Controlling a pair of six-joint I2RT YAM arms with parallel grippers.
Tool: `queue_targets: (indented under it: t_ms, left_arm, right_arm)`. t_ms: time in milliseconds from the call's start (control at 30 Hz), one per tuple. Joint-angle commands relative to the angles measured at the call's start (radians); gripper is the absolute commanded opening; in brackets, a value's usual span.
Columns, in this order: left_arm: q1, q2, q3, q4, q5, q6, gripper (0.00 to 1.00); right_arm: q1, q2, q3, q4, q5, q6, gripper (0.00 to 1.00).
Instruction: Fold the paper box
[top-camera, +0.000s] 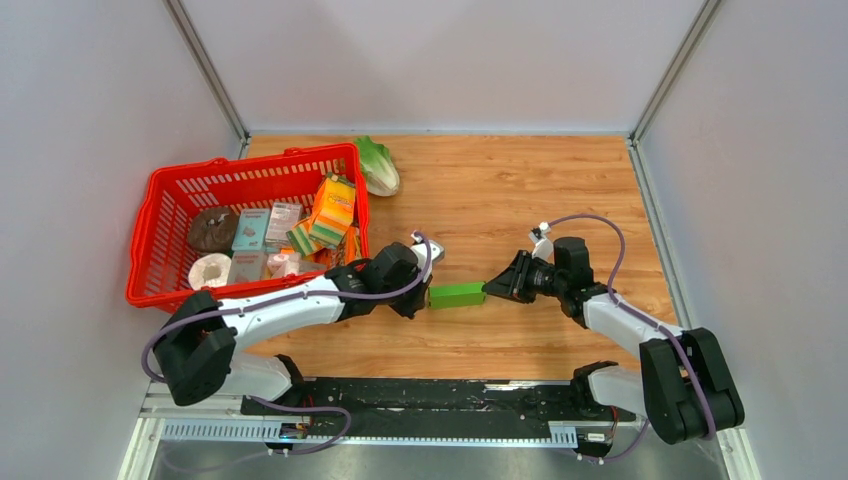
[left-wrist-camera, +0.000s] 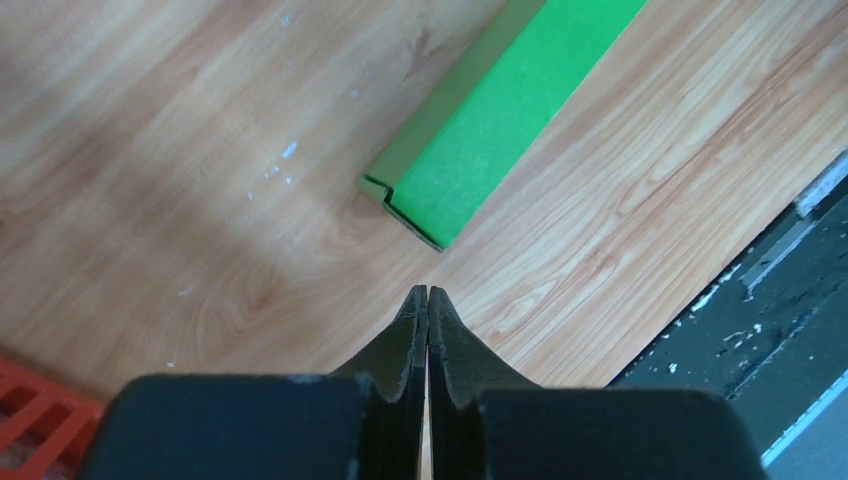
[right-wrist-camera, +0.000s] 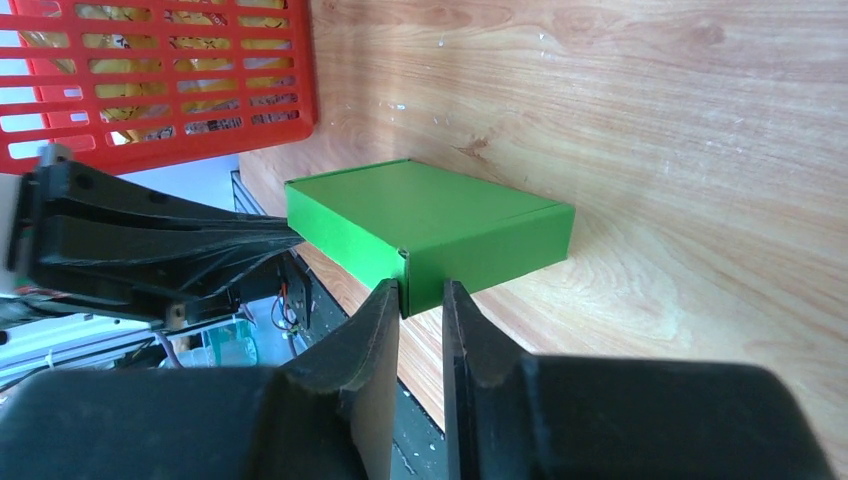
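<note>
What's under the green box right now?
The paper box is held above the wooden table by the right gripper; no other object shows at its visible edges. The patch directly beneath it is covered.

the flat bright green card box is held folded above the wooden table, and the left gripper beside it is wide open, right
No: the left gripper is shut, jaws pressed together, just short of a corner of the flat bright green card box; the left wrist view shows it. The box is held folded above the wooden table.
</note>
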Motion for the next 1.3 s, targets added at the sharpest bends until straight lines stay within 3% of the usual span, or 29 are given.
queue_targets:
  t_ms: [0, 300, 500, 833, 933, 967, 1067, 1167, 1267]
  left_arm:
    - [0.003, -0.085, 0.109, -0.051, 0.004, 0.059, 0.05]
    - [0.025, 0.009, 0.150, -0.003, 0.033, 0.048, 0.08]
    - [0.022, 0.071, 0.066, 0.060, 0.070, 0.024, 0.08]
    - [0.013, -0.069, 0.018, 0.012, 0.086, 0.007, 0.12]
    - [0.011, -0.141, 0.037, -0.020, 0.115, -0.001, 0.19]
    - [0.011, -0.180, 0.047, -0.029, 0.125, -0.002, 0.21]
    - [0.013, -0.252, 0.076, -0.071, 0.130, 0.001, 0.26]
    - [0.013, -0.303, 0.127, -0.134, 0.135, 0.018, 0.30]
    - [0.013, -0.358, 0.158, -0.178, 0.139, 0.033, 0.33]
  right_arm:
    - [0.002, -0.002, -0.003, -0.104, 0.099, -0.058, 0.03]
    - [0.003, -0.001, 0.006, -0.094, 0.091, -0.049, 0.02]
    - [0.003, -0.027, -0.005, -0.119, 0.113, -0.055, 0.03]
    - [0.005, -0.158, -0.032, -0.301, 0.116, -0.017, 0.10]
    - [0.005, -0.279, -0.019, -0.431, 0.139, -0.012, 0.23]
    - [0.005, -0.307, -0.011, -0.485, 0.143, -0.011, 0.36]
    - [0.005, -0.399, 0.021, -0.537, 0.163, -0.011, 0.57]
    - [0.005, -0.392, 0.043, -0.531, 0.172, -0.030, 0.66]
    - [0.005, -0.308, 0.066, -0.507, 0.154, -0.055, 0.66]
